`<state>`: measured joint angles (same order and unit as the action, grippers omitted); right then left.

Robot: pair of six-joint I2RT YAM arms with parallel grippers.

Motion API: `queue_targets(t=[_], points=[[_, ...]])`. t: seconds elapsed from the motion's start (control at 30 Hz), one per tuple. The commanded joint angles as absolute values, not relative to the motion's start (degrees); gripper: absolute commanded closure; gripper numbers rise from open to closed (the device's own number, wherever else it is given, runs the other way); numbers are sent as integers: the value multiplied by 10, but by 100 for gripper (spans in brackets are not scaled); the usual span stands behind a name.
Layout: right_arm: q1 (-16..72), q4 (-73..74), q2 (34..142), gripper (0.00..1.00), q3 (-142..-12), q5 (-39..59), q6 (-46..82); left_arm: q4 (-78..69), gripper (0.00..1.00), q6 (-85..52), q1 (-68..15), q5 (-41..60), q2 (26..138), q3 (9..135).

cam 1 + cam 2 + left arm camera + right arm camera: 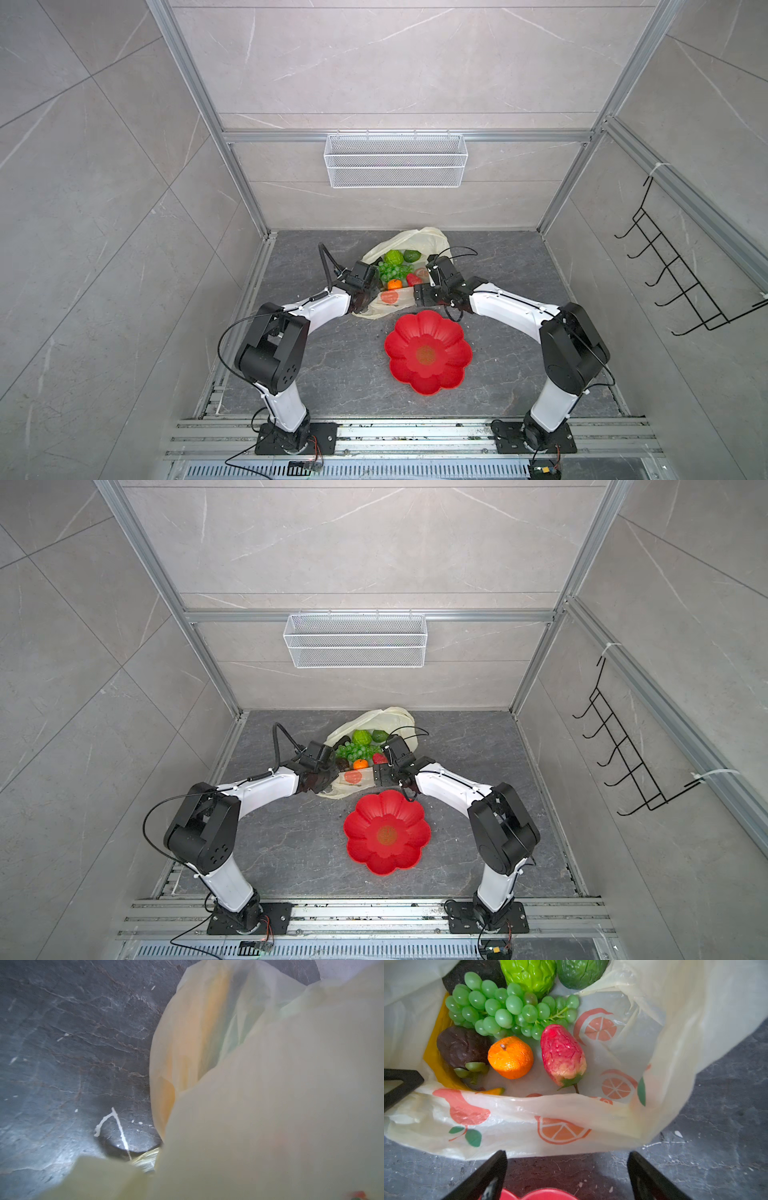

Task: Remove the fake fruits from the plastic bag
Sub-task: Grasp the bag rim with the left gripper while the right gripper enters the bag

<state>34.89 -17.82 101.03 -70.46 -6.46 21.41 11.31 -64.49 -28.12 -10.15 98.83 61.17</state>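
Left claw (365, 302) first: it sits at the left rim of the thin cream-yellow plastic bag with orange printed fruit slices (415, 241). I cannot tell if it pinches the film, because its tips are hidden in both top views and the left wrist view is almost filled by blurred bag film. Going to the right, the bag lies open on the dark stone table (311, 374), and inside it I see a yellow plastic banana (436, 1059) and a dark brown mangosteen (460, 1047) lying on it. Next come the bunch of green plastic grapes (508, 1007), the small orange (510, 1057), the bumpy green ball (529, 974), the red strawberry (562, 1053) and the smooth green avocado (579, 972). Right claw (566, 1178) stands wide with nothing between its jaws, just before the near rim of the bag. The red flower-shaped plastic plate (428, 353) is near it. For the task, I judge nothing is done yet: every fruit I can see is inside the bag, none lies on the plate or the table. Only the right wrist view shows the banana and one black finger (402, 1084) at the bag rim, which I judge is the left claw's. Only the top views show the whole plate and both arms.
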Motion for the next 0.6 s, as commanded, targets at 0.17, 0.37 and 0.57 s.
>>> queue_targets(t=[0.17, 0.37, 0.57], points=[[349, -196, 999, 7, -743, -79, 224, 115, 96, -600, -282, -85, 930, 562], [353, -193, 1029, 7, -786, -27, 227, 108, 96, -515, -283, -60, 924, 540], [370, -221, 1096, 11, -861, -3, 253, 107, 97, -474, -282, -37, 968, 550]])
